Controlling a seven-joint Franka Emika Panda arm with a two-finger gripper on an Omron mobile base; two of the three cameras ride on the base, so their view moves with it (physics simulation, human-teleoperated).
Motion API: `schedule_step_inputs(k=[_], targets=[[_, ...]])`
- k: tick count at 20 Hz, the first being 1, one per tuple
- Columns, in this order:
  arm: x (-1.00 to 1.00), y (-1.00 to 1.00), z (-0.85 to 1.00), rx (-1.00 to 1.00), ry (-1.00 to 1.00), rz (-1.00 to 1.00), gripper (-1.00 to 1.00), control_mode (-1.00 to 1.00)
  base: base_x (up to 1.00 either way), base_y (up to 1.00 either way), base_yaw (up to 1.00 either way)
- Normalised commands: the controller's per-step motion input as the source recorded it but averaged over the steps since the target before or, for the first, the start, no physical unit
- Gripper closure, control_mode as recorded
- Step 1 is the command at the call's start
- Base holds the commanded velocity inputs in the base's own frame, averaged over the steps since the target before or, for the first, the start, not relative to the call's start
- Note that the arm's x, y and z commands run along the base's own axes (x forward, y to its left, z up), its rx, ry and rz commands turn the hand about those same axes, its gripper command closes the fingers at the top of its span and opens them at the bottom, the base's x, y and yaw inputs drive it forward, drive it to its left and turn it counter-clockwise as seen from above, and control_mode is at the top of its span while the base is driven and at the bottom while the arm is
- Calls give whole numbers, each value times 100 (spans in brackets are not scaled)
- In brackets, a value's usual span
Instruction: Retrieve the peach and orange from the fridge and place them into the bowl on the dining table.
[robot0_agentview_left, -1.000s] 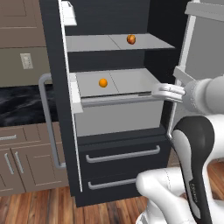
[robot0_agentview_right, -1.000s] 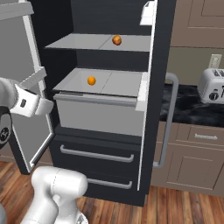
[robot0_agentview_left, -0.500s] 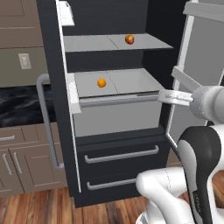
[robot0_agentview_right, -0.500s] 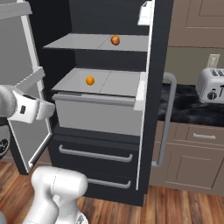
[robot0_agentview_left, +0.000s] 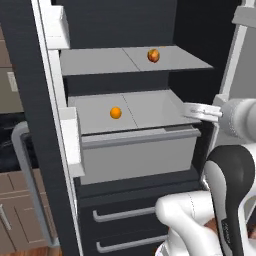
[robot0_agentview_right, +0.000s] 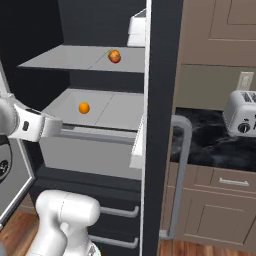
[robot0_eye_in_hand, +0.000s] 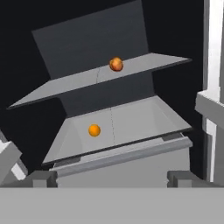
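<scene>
The fridge (robot0_agentview_left: 120, 22) stands open in front of me. The peach (robot0_agentview_left: 153, 55) (robot0_agentview_right: 114, 56) (robot0_eye_in_hand: 116, 64), mottled red and orange, rests on the upper grey shelf. Lower down, the plain bright orange (robot0_agentview_left: 116, 113) (robot0_agentview_right: 84, 107) (robot0_eye_in_hand: 94, 130) lies on the shelf above the pulled-out bin. My gripper (robot0_agentview_left: 189, 110) (robot0_agentview_right: 59, 126) (robot0_eye_in_hand: 111, 178) is open and holds nothing; it hovers at the right front corner of the lower shelf, level with the orange and well short of it. The bowl and the dining table are out of view.
The fridge's open doors flank the hand: one with a grey bar handle (robot0_agentview_left: 27, 180), the other a pale panel (robot0_agentview_left: 242, 45). Two lower drawers (robot0_agentview_left: 132, 215) are closed. A toaster (robot0_agentview_right: 241, 112) sits on the black counter (robot0_agentview_right: 210, 147) above brown cabinets.
The whole picture has grown and shifted: the base has driven closer to the fridge. The hand sits by the lower shelf's edge, still open. Both fruits lie where they were.
</scene>
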Motion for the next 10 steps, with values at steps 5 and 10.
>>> schedule_step_inputs(k=[5,10], targets=[[0,0,0,0,0,0,-100,100,100,-12,0],[0,0,0,0,0,0,-100,100,100,-3,0]])
